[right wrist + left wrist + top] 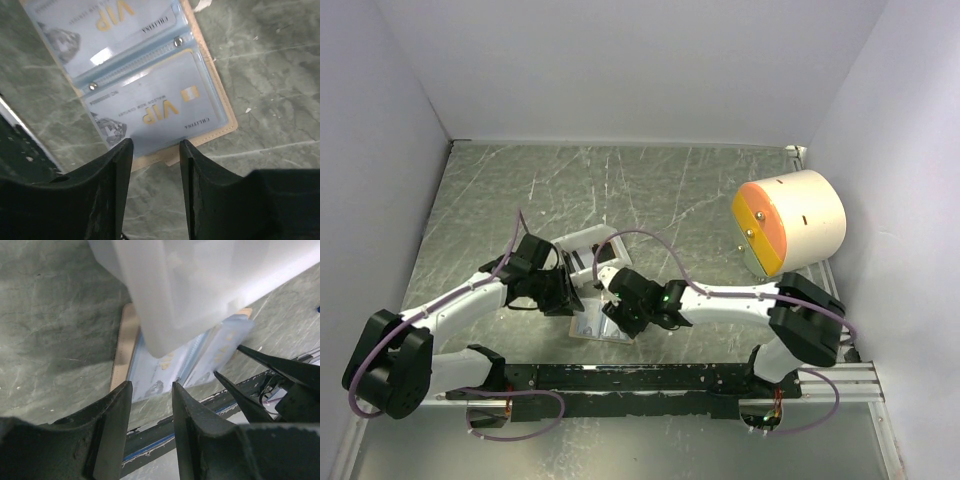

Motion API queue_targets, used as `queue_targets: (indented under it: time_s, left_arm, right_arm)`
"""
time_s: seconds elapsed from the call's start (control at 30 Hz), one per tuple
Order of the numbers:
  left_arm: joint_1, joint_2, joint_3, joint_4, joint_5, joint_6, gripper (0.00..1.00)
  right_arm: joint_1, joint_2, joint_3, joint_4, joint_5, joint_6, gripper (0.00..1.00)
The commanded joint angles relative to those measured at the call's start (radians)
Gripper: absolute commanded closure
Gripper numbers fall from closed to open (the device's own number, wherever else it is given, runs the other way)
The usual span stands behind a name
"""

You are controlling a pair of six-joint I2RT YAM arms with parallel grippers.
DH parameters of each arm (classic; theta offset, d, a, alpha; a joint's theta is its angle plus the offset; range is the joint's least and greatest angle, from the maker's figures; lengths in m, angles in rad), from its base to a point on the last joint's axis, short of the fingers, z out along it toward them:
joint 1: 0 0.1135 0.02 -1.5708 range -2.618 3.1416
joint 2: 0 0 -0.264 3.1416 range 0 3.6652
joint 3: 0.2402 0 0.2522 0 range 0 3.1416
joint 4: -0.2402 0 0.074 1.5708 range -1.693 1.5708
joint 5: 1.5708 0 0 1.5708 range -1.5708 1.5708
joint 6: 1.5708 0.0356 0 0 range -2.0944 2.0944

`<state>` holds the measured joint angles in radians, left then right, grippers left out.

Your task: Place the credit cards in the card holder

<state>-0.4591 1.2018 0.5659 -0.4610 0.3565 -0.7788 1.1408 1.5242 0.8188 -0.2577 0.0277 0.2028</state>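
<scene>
As card holder (226, 116) lies open just ahead of right gripper (156, 145) (nearer arm), long axis slanting left, it & left gripper (151, 388) gape empty.

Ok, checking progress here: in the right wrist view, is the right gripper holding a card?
No, the right gripper stands open and empty above the card holder, whose clear pockets show two blue cards.

The top camera looks down from behind the arm bases (485, 372) over the whole table (670, 190). Both wrist cameras hang close, tilted down, sharing the open card holder (150, 85).
</scene>
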Motion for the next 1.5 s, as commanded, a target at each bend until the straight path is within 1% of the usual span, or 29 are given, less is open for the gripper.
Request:
queue_targets:
  time_s: [0.0,0.2,0.43,0.73,0.83,1.13,1.47]
  left_arm:
    - [0.011,0.011,-0.013,0.007,-0.018,-0.017,0.51]
    - [0.011,0.042,-0.024,0.020,-0.040,-0.022,0.50]
    - [0.012,0.048,-0.027,0.021,-0.074,-0.027,0.49]
    - [0.012,0.060,-0.027,0.025,-0.080,-0.024,0.50]
    - [0.011,0.066,-0.030,0.030,-0.081,-0.025,0.50]
    - [0.011,0.089,-0.046,0.058,-0.067,-0.025,0.50]
    - [0.012,0.092,-0.042,0.059,-0.065,-0.023,0.51]
  right_arm:
    - [0.002,0.053,0.000,-0.019,-0.003,-0.134,0.57]
    - [0.003,0.042,-0.024,0.020,-0.051,-0.222,0.57]
    - [0.002,0.029,0.005,-0.045,-0.156,-0.309,0.55]
    - [0.000,0.063,0.044,-0.089,-0.162,-0.381,0.55]
    - [-0.003,0.079,0.058,-0.102,-0.117,-0.393,0.55]
    - [-0.008,0.090,0.089,-0.145,-0.063,-0.439,0.55]
    - [-0.021,0.120,0.096,-0.146,-0.092,-0.480,0.56]
